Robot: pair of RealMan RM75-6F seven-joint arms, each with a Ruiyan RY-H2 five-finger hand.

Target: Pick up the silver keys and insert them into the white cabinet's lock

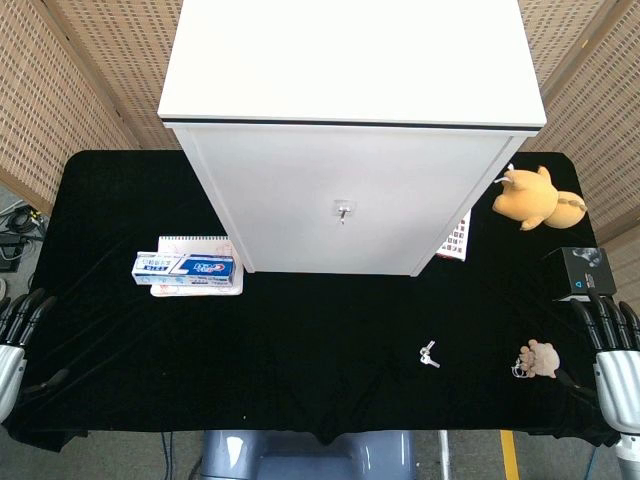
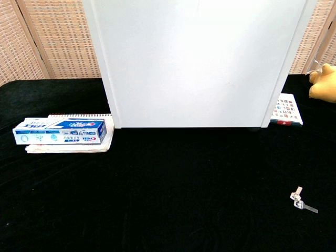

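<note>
— On the black table (image 1: 300, 340), where did the silver keys (image 1: 429, 354) lie?
— Right of centre, before the white cabinet (image 1: 345, 190). Left hand (image 1: 18, 325) and right hand (image 1: 612, 335) rested empty, fingers apart, at the edges.

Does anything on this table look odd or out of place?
Not much. The keys lie loose on the black cloth, well away from the lock on the white cabinet. A booklet is partly tucked behind the cabinet's corner. Nothing looks spilled or broken.
</note>
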